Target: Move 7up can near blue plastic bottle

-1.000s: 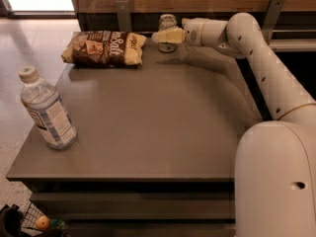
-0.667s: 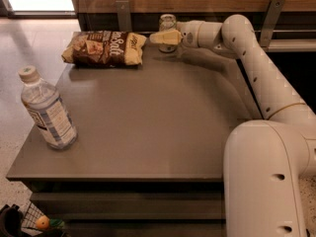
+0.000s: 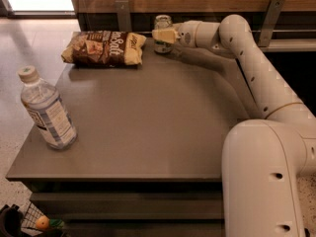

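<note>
Reaching slightly further left than a second ago, the gripper [image 3: 164,35] now overlaps the front of the can [image 3: 162,21], which stands at the table's [image 3: 163,117] far edge, just right of the chip bag [image 3: 104,48]. Whether it has clamped the can cannot be told. The arm [image 3: 252,63] rises from the near right, bends, and lies level toward the can. The bottle [image 3: 48,110] stands upright at the near left, well apart.
</note>
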Controlling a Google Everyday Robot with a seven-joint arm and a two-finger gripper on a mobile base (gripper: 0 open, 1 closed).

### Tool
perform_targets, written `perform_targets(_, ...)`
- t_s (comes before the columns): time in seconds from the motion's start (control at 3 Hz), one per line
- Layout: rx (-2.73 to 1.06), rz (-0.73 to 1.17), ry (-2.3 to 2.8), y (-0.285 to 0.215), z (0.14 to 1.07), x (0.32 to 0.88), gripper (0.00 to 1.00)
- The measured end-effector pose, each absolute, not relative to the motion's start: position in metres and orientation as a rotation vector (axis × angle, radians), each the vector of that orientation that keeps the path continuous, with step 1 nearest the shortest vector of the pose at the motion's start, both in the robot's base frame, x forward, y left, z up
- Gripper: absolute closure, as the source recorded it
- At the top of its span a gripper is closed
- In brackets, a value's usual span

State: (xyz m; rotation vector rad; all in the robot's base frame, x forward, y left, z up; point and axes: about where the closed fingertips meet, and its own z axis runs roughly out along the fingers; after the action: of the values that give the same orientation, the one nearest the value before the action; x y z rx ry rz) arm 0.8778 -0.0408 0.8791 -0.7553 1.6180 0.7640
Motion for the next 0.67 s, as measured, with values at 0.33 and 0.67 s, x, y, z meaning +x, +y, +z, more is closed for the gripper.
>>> perform_targets(0.33,-0.759,0.769,1.618,-0.0369,0.8778,0.8779,0.93)
perform_targets(0.67,-0.762,0.769,1.618,-0.0347,0.8782,0.8773,1.0)
